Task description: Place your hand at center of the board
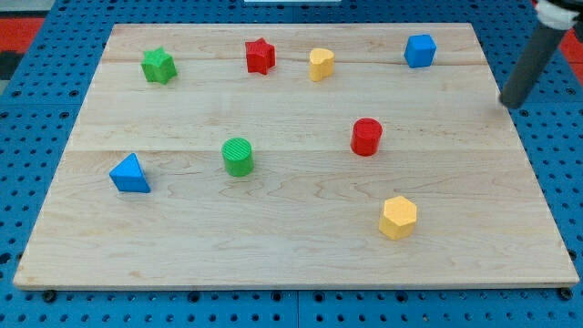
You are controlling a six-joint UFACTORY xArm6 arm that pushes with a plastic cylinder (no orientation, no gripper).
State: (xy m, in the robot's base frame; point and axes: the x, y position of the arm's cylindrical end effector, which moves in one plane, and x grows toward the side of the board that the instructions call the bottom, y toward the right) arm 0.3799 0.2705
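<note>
Looking at the pale wooden board (pixel 291 246), you find my tip (pixel 510 106) at its right edge near the top right corner, touching no block and holding nothing. Nearest is the blue cube (pixel 420 50) by the top edge. The board's centre lies between the green cylinder (pixel 238 157) and red cylinder (pixel 366 137).

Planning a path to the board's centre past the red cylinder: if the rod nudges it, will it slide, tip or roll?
The red cylinder stands upright on its flat end, so it would probably slide. It looks squat, so tipping seems unlikely. My tip is far off, at the view's right.
</note>
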